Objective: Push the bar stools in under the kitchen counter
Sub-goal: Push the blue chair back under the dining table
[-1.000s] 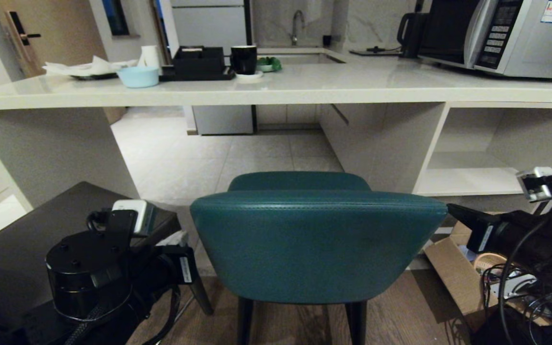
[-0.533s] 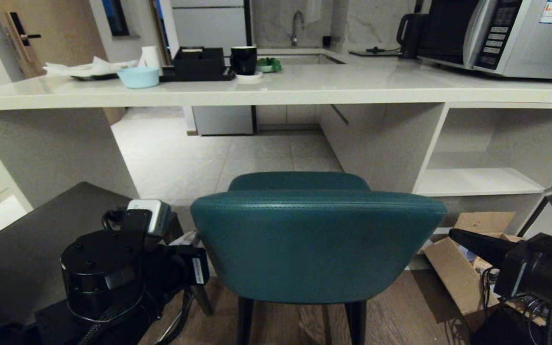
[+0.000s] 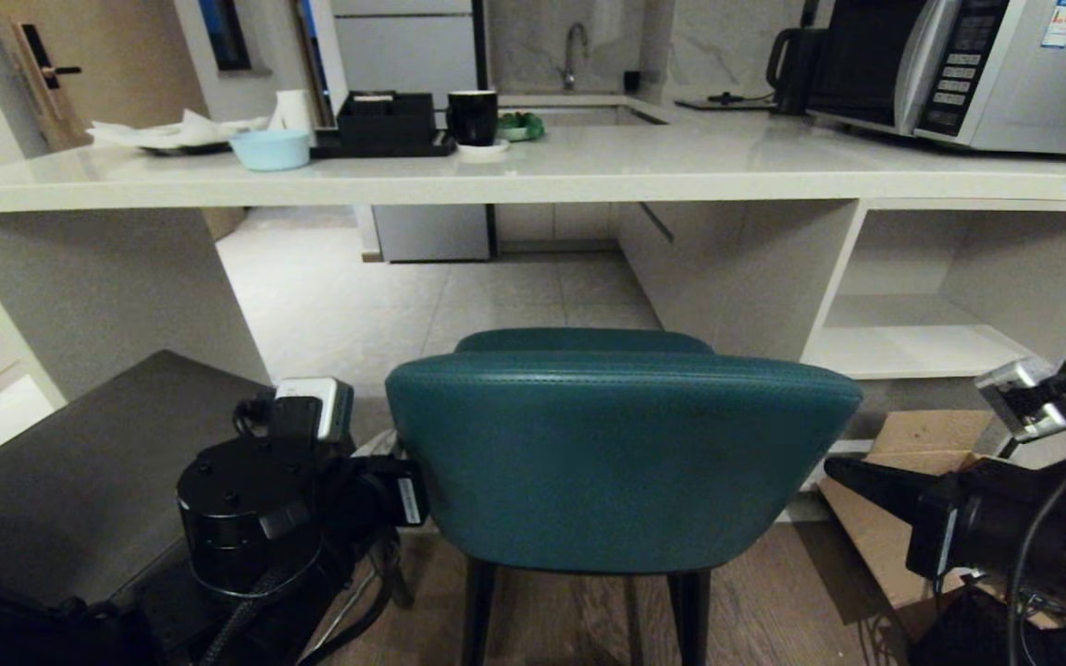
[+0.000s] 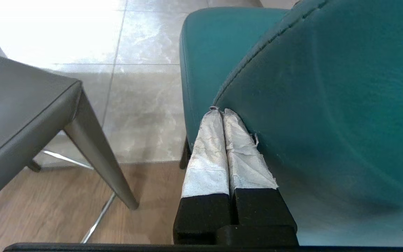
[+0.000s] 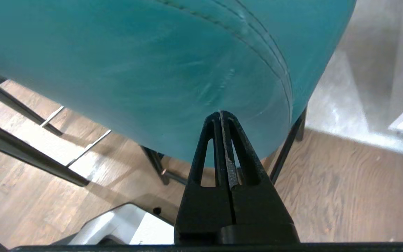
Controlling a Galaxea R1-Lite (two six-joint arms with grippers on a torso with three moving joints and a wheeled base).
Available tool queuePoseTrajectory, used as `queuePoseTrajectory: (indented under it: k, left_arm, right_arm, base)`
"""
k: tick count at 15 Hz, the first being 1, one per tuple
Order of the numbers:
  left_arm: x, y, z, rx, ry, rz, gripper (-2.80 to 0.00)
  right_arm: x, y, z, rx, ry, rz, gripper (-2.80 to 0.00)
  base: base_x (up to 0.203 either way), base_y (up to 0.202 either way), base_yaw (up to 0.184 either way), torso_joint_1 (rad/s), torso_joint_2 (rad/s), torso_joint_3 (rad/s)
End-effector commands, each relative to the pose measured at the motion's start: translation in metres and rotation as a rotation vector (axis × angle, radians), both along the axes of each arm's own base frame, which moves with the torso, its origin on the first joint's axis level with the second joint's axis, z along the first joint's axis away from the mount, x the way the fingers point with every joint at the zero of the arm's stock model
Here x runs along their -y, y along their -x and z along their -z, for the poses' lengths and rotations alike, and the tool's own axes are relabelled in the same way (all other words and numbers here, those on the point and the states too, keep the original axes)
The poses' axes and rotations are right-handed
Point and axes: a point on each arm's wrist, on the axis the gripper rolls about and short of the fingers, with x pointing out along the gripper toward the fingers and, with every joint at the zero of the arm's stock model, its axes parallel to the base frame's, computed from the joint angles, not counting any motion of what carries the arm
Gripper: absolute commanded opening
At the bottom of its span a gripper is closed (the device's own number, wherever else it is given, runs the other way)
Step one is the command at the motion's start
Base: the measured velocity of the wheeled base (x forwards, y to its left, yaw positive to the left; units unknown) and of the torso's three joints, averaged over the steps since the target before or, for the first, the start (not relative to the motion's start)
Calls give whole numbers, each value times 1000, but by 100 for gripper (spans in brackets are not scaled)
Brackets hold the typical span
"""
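The long, shiny cream-white stone table (image 3: 533,171) stands in front of me with room under it. The teal leather stool with the curved back (image 3: 621,462) is not under it yet. The dark grey leather stool (image 3: 80,462) on my left waits too. My left gripper (image 4: 222,113) is closed, holds nothing and touches the teal back's edge. My right gripper (image 5: 221,115) is closed and empty, tips at the other side. Both stools are left to push.
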Motion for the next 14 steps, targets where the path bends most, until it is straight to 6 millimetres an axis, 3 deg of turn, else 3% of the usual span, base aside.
queuePoseTrajectory:
  k: [1, 10, 14]
  left_arm:
    - [6, 1, 5, -15, -7, 28, -280]
    - [30, 6, 18, -49, -1, 107, -280]
    - [25, -15, 27, -69, -1, 52, -280]
  right_arm:
    - [-3, -12, 5, -38, -9, 2, -280]
    - [-16, -69, 25, -41, -5, 51, -280]
    - [-17, -68, 24, -36, -5, 53, -280]
  base:
    - [0, 0, 0, 0, 0, 0]
    - [0, 0, 0, 0, 0, 0]
    - [0, 0, 0, 0, 0, 0]
